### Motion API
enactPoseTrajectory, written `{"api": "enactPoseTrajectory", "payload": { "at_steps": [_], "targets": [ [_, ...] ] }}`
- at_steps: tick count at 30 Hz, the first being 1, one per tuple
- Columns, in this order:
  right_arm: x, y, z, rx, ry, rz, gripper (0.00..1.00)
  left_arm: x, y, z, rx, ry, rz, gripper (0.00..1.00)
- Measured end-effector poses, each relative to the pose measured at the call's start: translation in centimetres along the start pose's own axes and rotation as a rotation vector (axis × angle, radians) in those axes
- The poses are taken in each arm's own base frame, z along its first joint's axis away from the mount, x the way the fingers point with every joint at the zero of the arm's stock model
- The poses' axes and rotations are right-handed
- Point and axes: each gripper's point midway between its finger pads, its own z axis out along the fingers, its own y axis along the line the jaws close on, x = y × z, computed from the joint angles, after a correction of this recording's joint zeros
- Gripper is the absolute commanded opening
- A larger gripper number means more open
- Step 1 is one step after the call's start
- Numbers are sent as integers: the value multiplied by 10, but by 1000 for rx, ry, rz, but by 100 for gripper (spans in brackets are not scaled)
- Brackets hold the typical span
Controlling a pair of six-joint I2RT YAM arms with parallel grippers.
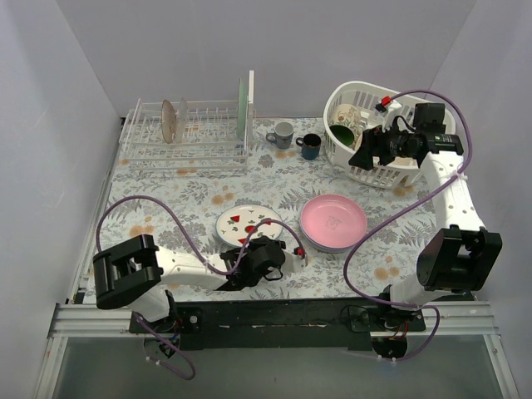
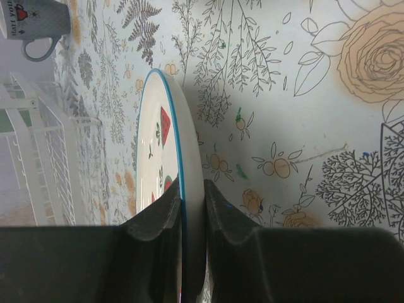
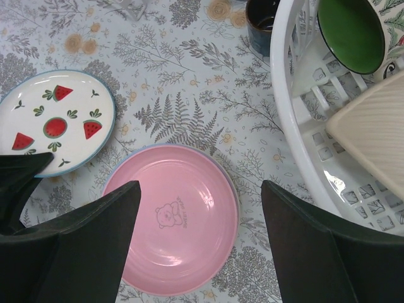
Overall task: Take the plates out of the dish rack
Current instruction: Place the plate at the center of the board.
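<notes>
The white wire dish rack (image 1: 187,143) stands at the back left. It holds a mottled brown plate (image 1: 173,120) and a pale green plate (image 1: 243,106), both upright. A white plate with watermelon prints (image 1: 245,221) lies low on the table. My left gripper (image 1: 258,243) is shut on its near rim, and in the left wrist view the fingers (image 2: 224,214) pinch the blue-edged rim (image 2: 180,183). A pink plate (image 1: 333,221) sits on a bluish plate at centre right. My right gripper (image 1: 374,150) is open and empty, held high by the basket, with the pink plate (image 3: 173,221) below it.
A white oval slotted basket (image 1: 391,170) at the back right holds a green-lined bowl (image 3: 350,31) and other dishes. A grey mug (image 1: 281,135) and a dark blue mug (image 1: 310,145) stand between the rack and the basket. Walls close in the table on three sides.
</notes>
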Motion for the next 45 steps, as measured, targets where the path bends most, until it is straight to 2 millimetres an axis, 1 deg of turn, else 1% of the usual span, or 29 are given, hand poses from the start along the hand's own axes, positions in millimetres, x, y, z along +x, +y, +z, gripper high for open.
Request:
{"api": "enactPoseTrajectory", "payload": {
  "at_steps": [9, 13, 19, 25, 30, 31, 32, 34, 41, 42, 45],
  "targets": [
    [11, 2, 0, 7, 18, 9, 85, -8, -2, 10, -42, -17, -23, 0],
    [17, 3, 1, 7, 27, 16, 85, -8, -4, 15, -51, -14, -26, 0],
    [20, 2, 3, 6, 27, 16, 85, -7, -9, 21, -61, -9, -31, 0],
    [25, 2, 5, 4, 33, 22, 85, -6, -18, 26, -62, 1, -21, 0],
    [30, 2, 7, 1, 41, 29, 85, -6, -19, 29, -63, 12, -32, 0],
    [30, 2, 7, 1, 40, 29, 85, -7, -18, 30, -62, 15, -38, 1],
    [29, 2, 7, 1, 40, 29, 85, -7, -17, 33, -65, 22, -53, 6],
    [29, 2, 7, 1, 40, 29, 85, -7, -16, 33, -63, 25, -56, 7],
    [29, 2, 7, -2, 39, 29, 85, -6, -18, 34, -50, 37, -66, 17],
    [29, 2, 7, -2, 39, 29, 85, -5, -19, 34, -44, 38, -69, 20],
    [29, 2, 7, -2, 39, 29, 85, -3, -23, 35, -20, 42, -79, 22]
  ]
}}
